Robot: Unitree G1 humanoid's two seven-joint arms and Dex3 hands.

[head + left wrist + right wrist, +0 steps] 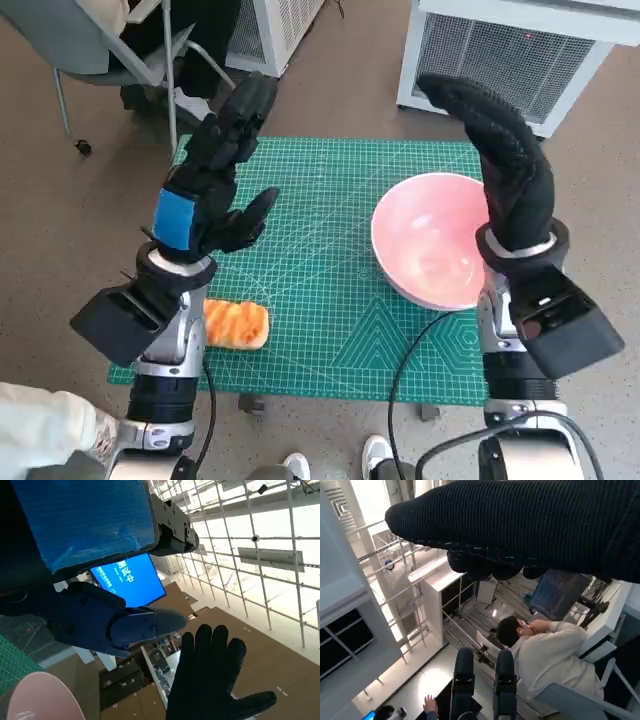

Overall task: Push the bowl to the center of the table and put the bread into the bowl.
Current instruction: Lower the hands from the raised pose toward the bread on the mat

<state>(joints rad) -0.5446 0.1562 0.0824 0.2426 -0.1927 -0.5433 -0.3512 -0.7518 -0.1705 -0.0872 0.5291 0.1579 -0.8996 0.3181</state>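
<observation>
A pink bowl (432, 252) sits on the right side of the green cutting mat (330, 290); its rim (42, 697) also shows in the left wrist view. The bread (237, 325), golden and striped, lies near the mat's front left corner, partly hidden by my left forearm. My left hand (215, 170) is raised above the mat's left part, fingers spread, holding nothing. My right hand (505, 165) in the black glove is lifted over the bowl's right edge, fingers extended and apart, empty. The glove (212, 680) appears in the left wrist view too.
A white grilled appliance (510, 55) stands beyond the table's far right. A chair (110, 50) and a person's legs are at the far left. Shoes (375, 455) show at the table's front edge. A seated person (547, 655) appears in the right wrist view.
</observation>
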